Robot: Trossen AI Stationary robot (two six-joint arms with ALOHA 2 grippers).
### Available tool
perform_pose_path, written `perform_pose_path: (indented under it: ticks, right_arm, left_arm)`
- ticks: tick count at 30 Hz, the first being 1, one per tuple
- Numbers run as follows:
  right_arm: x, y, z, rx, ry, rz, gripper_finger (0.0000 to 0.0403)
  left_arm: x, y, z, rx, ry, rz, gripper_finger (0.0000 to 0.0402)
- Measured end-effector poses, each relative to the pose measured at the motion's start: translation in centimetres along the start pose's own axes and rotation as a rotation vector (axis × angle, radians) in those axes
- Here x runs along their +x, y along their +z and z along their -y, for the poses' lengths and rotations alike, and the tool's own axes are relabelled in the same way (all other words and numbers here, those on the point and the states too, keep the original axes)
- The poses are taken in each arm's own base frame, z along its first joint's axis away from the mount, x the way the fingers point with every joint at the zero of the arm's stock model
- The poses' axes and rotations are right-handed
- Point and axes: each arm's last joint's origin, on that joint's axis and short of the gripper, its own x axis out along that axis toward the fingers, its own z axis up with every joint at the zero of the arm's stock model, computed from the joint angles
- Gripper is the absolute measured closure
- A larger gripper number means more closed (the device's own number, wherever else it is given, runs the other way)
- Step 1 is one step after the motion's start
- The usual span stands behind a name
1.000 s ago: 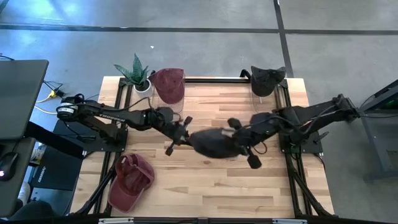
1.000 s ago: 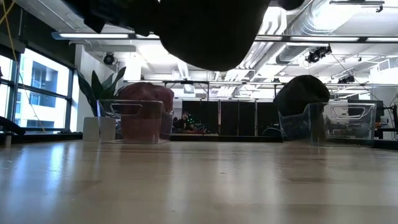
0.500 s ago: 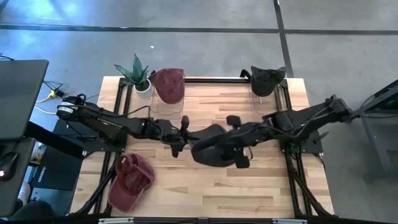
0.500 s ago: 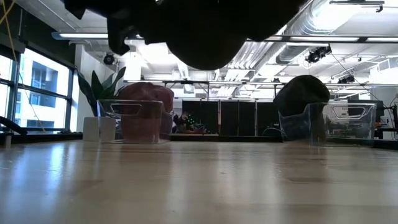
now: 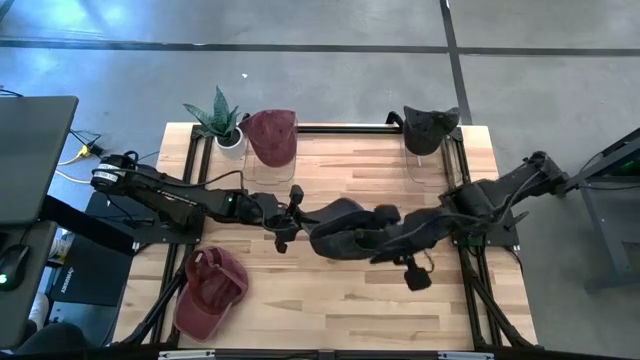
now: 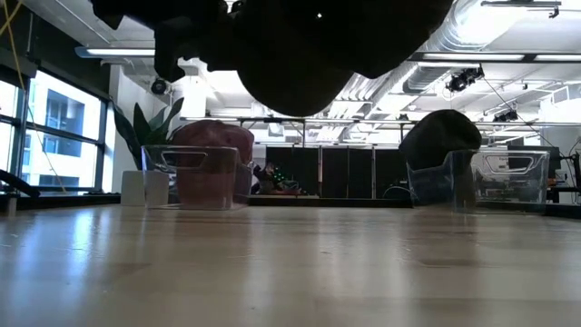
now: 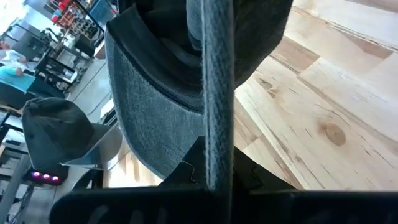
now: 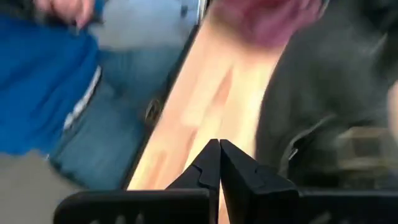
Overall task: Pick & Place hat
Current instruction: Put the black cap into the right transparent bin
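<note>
I have the dark grey hat (image 5: 345,228) hanging in the air over the middle of the table (image 5: 340,300), held up between my two arms. It is a cap of dark grey cloth, crumpled and sagging, its rounded crown bulging down toward the wood in the low view (image 6: 300,64). From the left wrist I see coarse, denim-like fabric with a stitched edge (image 7: 161,118) and a strap or band running right across the lens. My left gripper (image 5: 286,214) sits at the hat's left edge and its fingers are pinched onto that edge. My right gripper (image 8: 219,163) has its fingertips pressed together with nothing between them; it lies just beside the hat, whose grey cloth fills one side of that view. A maroon hat (image 5: 271,137) rests on a clear bin at the table's far left, another dark hat (image 5: 428,128) on the far-right bin, and a second maroon hat (image 5: 208,290) lies at the near-left corner.
</note>
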Motion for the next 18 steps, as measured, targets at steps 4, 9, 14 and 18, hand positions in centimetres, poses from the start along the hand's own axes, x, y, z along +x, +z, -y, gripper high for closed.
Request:
perform_pose_path:
  ticks: [4,9,14,18]
  right_arm:
    - [2.9,-1.1,2.1,-0.003,-0.126,-0.066,0.04]
    - [3.4,-0.9,6.3,0.055,-0.526,-0.052,0.0398]
    - [2.7,-1.2,7.0,0.023,-0.313,-0.108,0.0399]
    - [1.7,-0.9,5.8,0.031,0.035,-0.076,0.0401]
  left_arm:
    - [0.0,0.2,0.0,-0.009,-0.007,0.026,0.04]
    - [-0.1,0.7,0.4,0.019,-0.118,0.143,0.04]
    - [-0.1,0.8,0.5,0.076,-0.086,0.12,0.04]
    - [-0.1,0.7,0.3,0.1,-0.016,0.064,0.04]
